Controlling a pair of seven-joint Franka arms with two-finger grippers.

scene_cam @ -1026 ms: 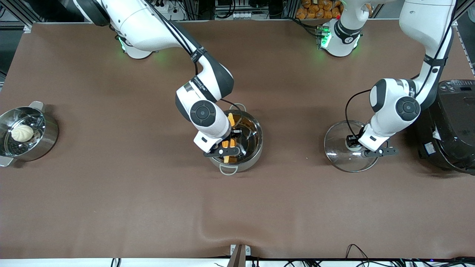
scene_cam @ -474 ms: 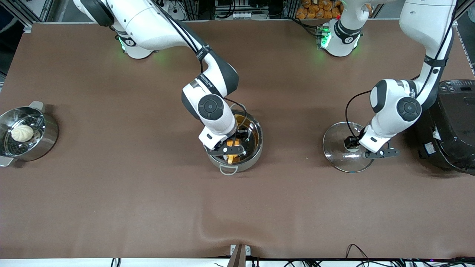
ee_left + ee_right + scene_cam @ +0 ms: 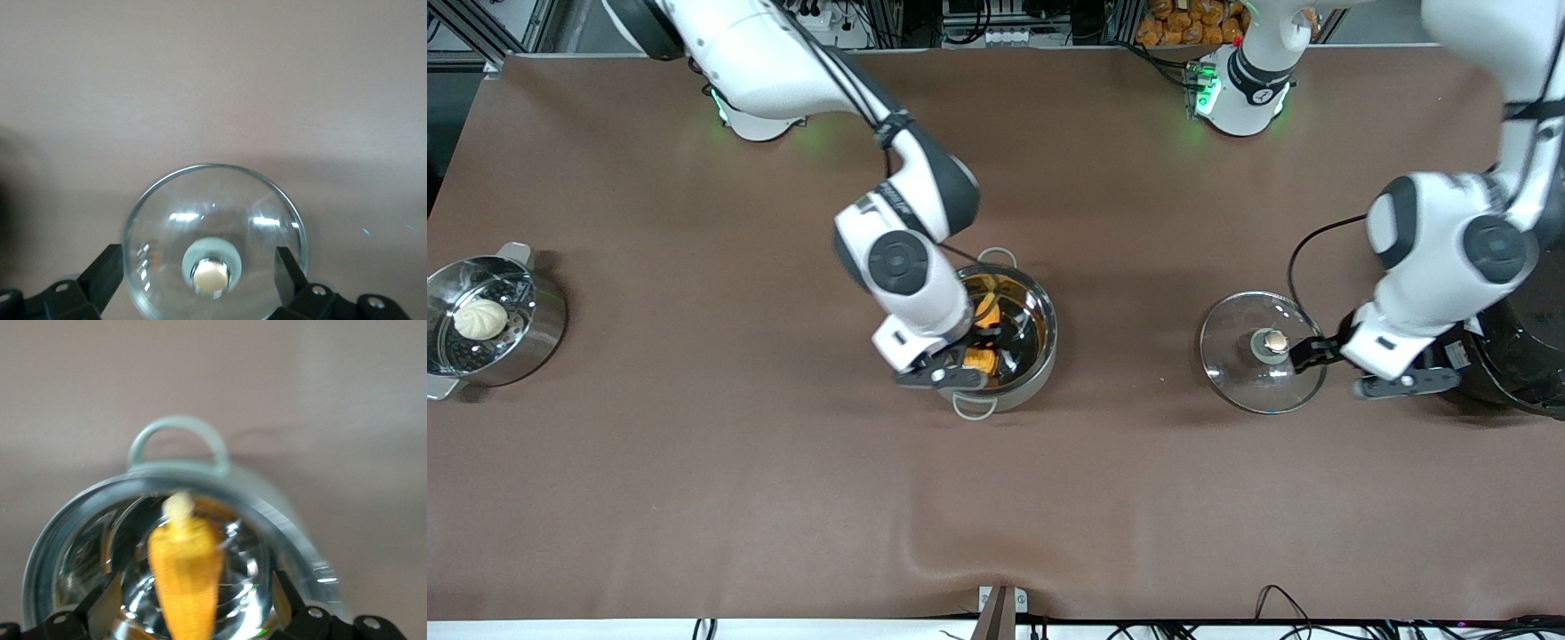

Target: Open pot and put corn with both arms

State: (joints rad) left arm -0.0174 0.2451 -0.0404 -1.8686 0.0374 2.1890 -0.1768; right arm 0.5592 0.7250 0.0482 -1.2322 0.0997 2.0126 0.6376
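The shiny steel pot (image 3: 1035, 378) stands open at the table's middle. The yellow-orange corn (image 3: 986, 310) lies inside it, partly hidden by the right arm's hand. My right gripper (image 3: 976, 345) hangs over the pot, open. In the right wrist view its fingers (image 3: 285, 599) stand wide of the corn (image 3: 186, 565), with the pot's rim (image 3: 79, 519) beneath. The glass lid (image 3: 1232, 356) with its copper knob (image 3: 1277, 340) lies flat on the table toward the left arm's end. My left gripper (image 3: 1309, 353) is open over the lid's edge. The left wrist view shows the lid (image 3: 160, 220) under the open gripper (image 3: 198, 265).
A smaller steel pot (image 3: 547, 331) with a white bun (image 3: 480, 318) stands at the right arm's end of the table. The big black rice cooker (image 3: 1516, 369) stands at the left arm's end, close beside the left arm's hand. The brown cloth has a fold near the front edge (image 3: 925, 560).
My left gripper has let go of the lid's knob, risen and moved toward the rice cooker. My right hand has shifted a little toward the table's front edge over the pot.
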